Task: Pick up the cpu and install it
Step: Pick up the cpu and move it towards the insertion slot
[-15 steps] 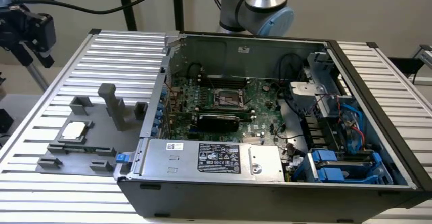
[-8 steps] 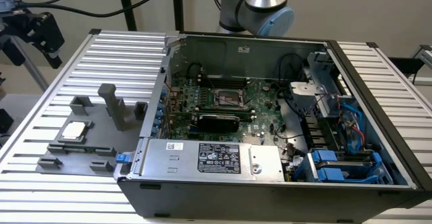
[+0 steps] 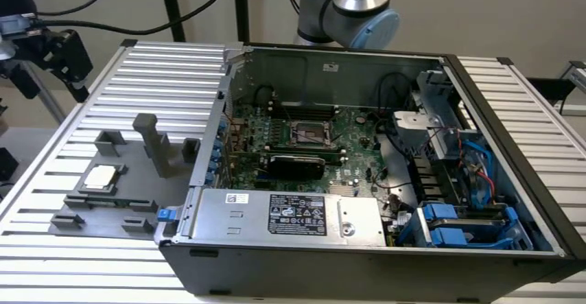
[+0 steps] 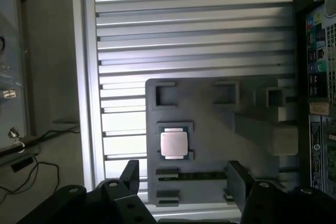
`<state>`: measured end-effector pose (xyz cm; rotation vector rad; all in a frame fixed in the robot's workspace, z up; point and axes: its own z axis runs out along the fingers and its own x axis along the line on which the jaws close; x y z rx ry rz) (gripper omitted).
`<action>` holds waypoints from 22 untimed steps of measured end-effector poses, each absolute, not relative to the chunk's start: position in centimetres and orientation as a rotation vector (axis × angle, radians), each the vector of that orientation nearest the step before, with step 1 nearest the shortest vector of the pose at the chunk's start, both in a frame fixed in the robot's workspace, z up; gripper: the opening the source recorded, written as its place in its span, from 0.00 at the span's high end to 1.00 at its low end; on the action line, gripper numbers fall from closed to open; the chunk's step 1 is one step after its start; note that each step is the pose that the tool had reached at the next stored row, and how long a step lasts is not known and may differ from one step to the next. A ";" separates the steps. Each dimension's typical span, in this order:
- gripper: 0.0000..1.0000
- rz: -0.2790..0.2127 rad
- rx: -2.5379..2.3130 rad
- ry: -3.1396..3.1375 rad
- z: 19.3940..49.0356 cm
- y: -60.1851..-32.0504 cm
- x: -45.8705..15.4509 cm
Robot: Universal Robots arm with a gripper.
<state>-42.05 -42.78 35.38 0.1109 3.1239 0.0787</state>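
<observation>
While open, end effector point(image 4: 181, 170) above cpu point(image 4: 174, 144)

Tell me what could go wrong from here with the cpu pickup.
The small silver square cpu sits between raised grey plastic fixture tabs; the open end effector could land on those instead. The tall grey fixture post stands close beside, so a sideways approach might strike it.

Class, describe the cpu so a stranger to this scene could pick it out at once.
Start at the open computer case; to the exterior view's left of it lies a dark grey fixture plate. The cpu rests on that plate: the one flat, pale silver square among grey plastic blocks.
</observation>
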 end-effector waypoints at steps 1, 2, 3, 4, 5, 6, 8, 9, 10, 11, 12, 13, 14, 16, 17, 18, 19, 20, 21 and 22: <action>0.23 0.079 0.111 3.124 35.2 -42.8 -42.0; 0.23 0.079 0.111 3.124 35.0 -42.9 -42.0; 0.23 0.079 0.111 3.124 34.8 -43.0 -42.0; 0.23 0.079 0.111 3.124 34.7 -43.0 -42.0; 0.23 0.079 0.111 3.124 34.5 -43.1 -42.0; 0.23 0.079 0.111 3.124 34.3 -43.2 -42.0; 0.23 0.079 0.112 3.124 33.9 -43.3 -42.0; 0.23 0.079 0.112 3.124 33.7 -43.4 -42.0; 0.23 0.079 0.112 3.124 33.6 -43.4 -42.0; 0.23 0.079 0.112 3.124 33.4 -43.5 -42.0; 0.23 0.079 0.112 3.124 33.2 -43.5 -42.0; 0.23 0.079 0.113 3.124 33.0 -43.6 -42.0; 0.23 0.079 0.113 3.124 32.8 -43.6 -42.0; 0.23 0.079 0.113 3.124 32.5 -43.6 -41.9; 0.23 0.079 0.113 3.124 32.3 -43.7 -41.9; 0.23 0.079 0.112 3.124 32.1 -43.7 -41.9; 0.23 0.079 0.113 3.124 31.9 -43.7 -41.8; 0.23 0.079 0.113 3.124 31.7 -43.7 -41.8; 0.23 0.079 0.113 3.124 31.6 -43.7 -41.8; 0.23 0.079 0.113 3.124 31.4 -43.7 -41.7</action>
